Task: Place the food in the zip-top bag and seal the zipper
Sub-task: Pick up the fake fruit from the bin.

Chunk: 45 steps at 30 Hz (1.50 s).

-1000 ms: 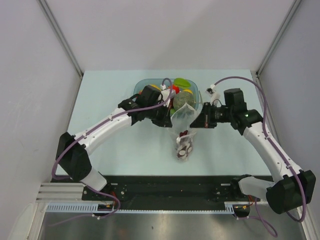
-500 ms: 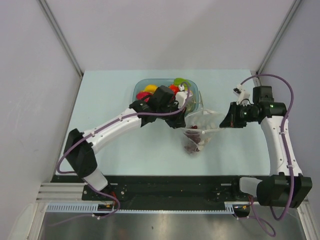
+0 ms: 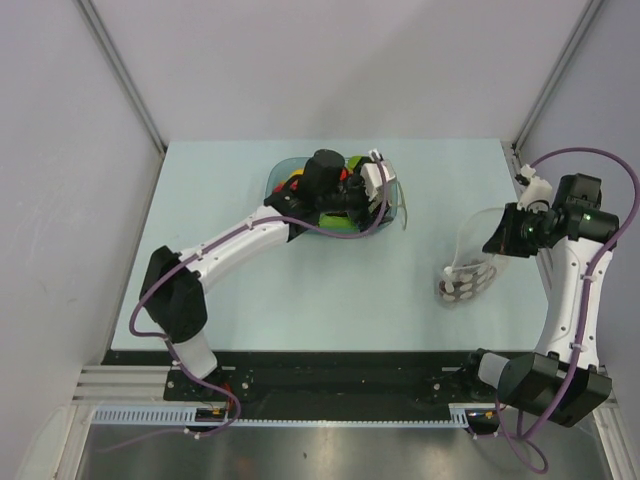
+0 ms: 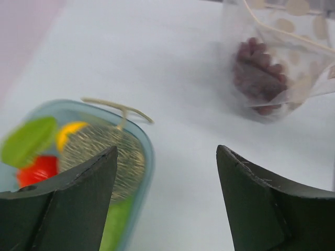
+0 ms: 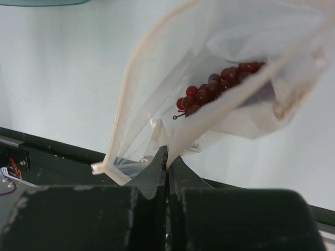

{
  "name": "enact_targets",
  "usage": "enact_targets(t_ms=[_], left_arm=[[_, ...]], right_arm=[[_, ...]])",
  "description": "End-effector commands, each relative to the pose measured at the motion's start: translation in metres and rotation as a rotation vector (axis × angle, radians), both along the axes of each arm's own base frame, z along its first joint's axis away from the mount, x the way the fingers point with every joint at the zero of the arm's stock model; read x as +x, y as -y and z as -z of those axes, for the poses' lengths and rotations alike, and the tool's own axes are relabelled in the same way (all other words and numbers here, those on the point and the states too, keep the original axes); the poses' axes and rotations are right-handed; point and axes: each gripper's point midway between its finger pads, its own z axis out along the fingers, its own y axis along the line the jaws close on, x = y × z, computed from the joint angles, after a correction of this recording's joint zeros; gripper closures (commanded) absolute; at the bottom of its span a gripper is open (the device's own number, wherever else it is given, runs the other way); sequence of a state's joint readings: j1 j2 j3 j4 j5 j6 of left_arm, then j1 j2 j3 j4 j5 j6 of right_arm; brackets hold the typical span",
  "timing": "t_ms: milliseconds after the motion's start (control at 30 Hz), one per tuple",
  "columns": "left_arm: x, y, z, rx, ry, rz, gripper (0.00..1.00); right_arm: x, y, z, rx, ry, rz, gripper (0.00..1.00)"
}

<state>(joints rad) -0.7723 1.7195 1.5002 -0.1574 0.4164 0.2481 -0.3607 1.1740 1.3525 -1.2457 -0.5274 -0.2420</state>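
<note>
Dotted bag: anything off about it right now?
The dotted bag droops from the shut right pincer, pinched by its mouth edge, far right of the blue bowl. Its mouth gapes, unsealed, with only the grapes inside. The bumpy ball lies in the bowl by the open left pincer.

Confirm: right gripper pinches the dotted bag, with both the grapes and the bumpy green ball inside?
No: the bumpy green ball lies in the blue bowl, per the left wrist view. The right gripper does pinch the dotted bag, grapes inside.
</note>
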Motion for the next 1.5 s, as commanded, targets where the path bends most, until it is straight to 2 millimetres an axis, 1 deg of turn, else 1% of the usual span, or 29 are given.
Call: enact_targets(t_ms=[0,167,233,267,300,367,400,433,500,533,567,767,833,867,900,933,967,1000,1033,1100,1133,1167,1233,1267,1300,1333,1400,1433,1467], left_arm=[[0.027,0.019,-0.019,0.052,0.439,0.169,0.2],[0.038,0.047,0.004,0.271,0.778,0.267,0.21],[0.049,0.055,0.027,0.371,0.817,0.243,0.22],[0.048,0.066,0.027,0.412,0.873,0.254,0.22],[0.055,0.071,0.054,0.488,0.876,0.257,0.22],[0.062,0.08,0.06,0.589,0.977,0.222,0.21],[0.066,0.081,0.069,0.63,0.996,0.211,0.2],[0.064,0.088,0.091,0.679,1.014,0.252,0.19],[0.073,0.093,0.095,0.716,1.056,0.225,0.17],[0.077,0.095,0.116,0.773,1.076,0.256,0.17],[0.084,0.096,0.115,0.796,1.104,0.238,0.16],[0.104,0.108,0.151,0.906,1.186,0.283,0.14],[0.114,0.112,0.148,0.929,1.239,0.264,0.14],[0.118,0.112,0.162,0.945,1.241,0.274,0.14],[0.121,0.113,0.163,0.952,1.248,0.271,0.14],[0.128,0.115,0.158,0.953,1.264,0.255,0.15],[0.131,0.115,0.169,0.966,1.26,0.261,0.19],[0.136,0.116,0.17,0.974,1.267,0.258,0.23],[0.142,0.119,0.159,0.963,1.282,0.232,0.31],[0.149,0.121,0.165,0.976,1.294,0.227,0.4],[0.153,0.122,0.159,0.972,1.306,0.209,0.45],[0.155,0.121,0.158,0.974,1.313,0.205,0.57],[0.155,0.122,0.15,0.953,1.334,0.185,0.72],[0.152,0.123,0.143,0.927,1.345,0.175,0.86],[0.146,0.127,0.111,0.857,1.371,0.127,0.92],[0.137,0.128,0.116,0.825,1.365,0.15,1.0],[0.125,0.131,0.1,0.746,1.355,0.124,1.0],[0.121,0.131,0.079,0.704,1.359,0.093,1.0],[0.117,0.131,0.069,0.673,1.355,0.078,1.0]], right_arm=[[0.002,0.0,-0.007,-0.003,0.028,-0.007,1.0],[0.006,-0.004,-0.005,0.037,0.03,-0.002,1.0],[0.007,-0.005,-0.003,0.054,0.023,0.006,1.0],[0.008,-0.005,-0.002,0.054,0.026,0.008,1.0],[0.008,-0.006,-0.001,0.058,0.022,0.006,1.0],[0.01,-0.005,0.0,0.065,0.02,0.011,1.0],[0.01,-0.006,0.0,0.069,0.022,0.01,1.0],[0.011,-0.006,0.0,0.072,0.022,0.011,1.0],[0.012,-0.006,-0.001,0.074,0.027,0.012,1.0],[0.012,-0.005,0.0,0.075,0.028,0.013,1.0],[0.013,-0.004,0.0,0.074,0.029,0.014,1.0],[0.012,0.001,0.004,0.081,0.02,0.023,1.0],[0.012,0.001,0.005,0.083,0.02,0.022,1.0],[0.012,0.001,0.005,0.086,0.019,0.022,1.0],[0.012,0.001,0.005,0.085,0.02,0.021,1.0],[0.012,0.001,0.006,0.086,0.02,0.021,1.0],[0.012,0.002,0.005,0.087,0.019,0.024,1.0],[0.013,0.002,0.005,0.088,0.02,0.024,1.0],[0.012,0.002,0.006,0.089,0.016,0.024,1.0],[0.013,0.002,0.006,0.094,0.018,0.024,1.0],[0.013,0.001,0.006,0.096,0.017,0.023,1.0],[0.013,0.001,0.006,0.099,0.016,0.023,1.0],[0.013,0.002,0.006,0.098,0.02,0.026,1.0],[0.013,0.002,0.005,0.098,0.021,0.026,1.0],[0.013,0.003,0.005,0.099,0.023,0.028,1.0],[0.013,0.003,0.005,0.099,0.025,0.026,1.0],[0.013,0.003,0.006,0.103,0.025,0.028,1.0],[0.013,0.002,0.006,0.108,0.027,0.028,1.0],[0.014,0.001,0.005,0.116,0.026,0.033,1.0]])
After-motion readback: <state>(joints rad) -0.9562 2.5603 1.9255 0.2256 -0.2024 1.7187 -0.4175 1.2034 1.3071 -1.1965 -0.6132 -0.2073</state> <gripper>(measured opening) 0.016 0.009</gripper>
